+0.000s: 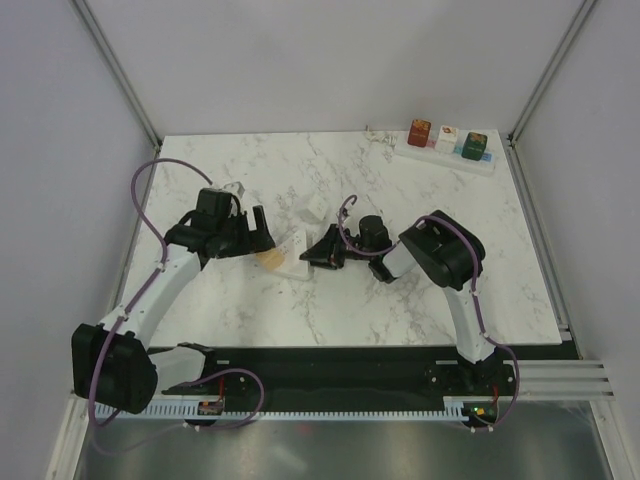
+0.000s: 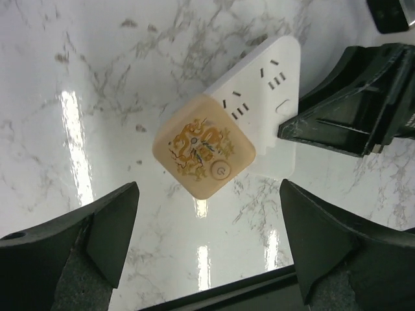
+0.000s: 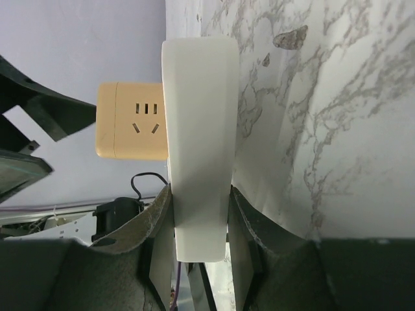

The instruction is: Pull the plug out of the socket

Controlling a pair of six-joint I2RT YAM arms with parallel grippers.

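Note:
A tan cube plug [image 1: 269, 258] with a gold pattern sits plugged into a flat white socket block [image 1: 297, 250] held just above the marble table. My right gripper [image 1: 322, 250] is shut on the block's right end; in the right wrist view [image 3: 201, 227] both pads press the white block [image 3: 198, 116], with the plug [image 3: 130, 120] sticking out of its face. My left gripper [image 1: 255, 235] is wide open just left of the plug. In the left wrist view [image 2: 207, 240] the plug [image 2: 204, 152] lies ahead of the fingertips, untouched, on the block [image 2: 266, 97].
A long white power strip [image 1: 445, 152] lies at the back right, carrying a red cube [image 1: 419, 132], a white cube [image 1: 446, 138] and a green cube [image 1: 476, 145]. A small white block [image 1: 315, 208] lies just behind the socket. The right fingers [image 2: 350, 97] show in the left wrist view.

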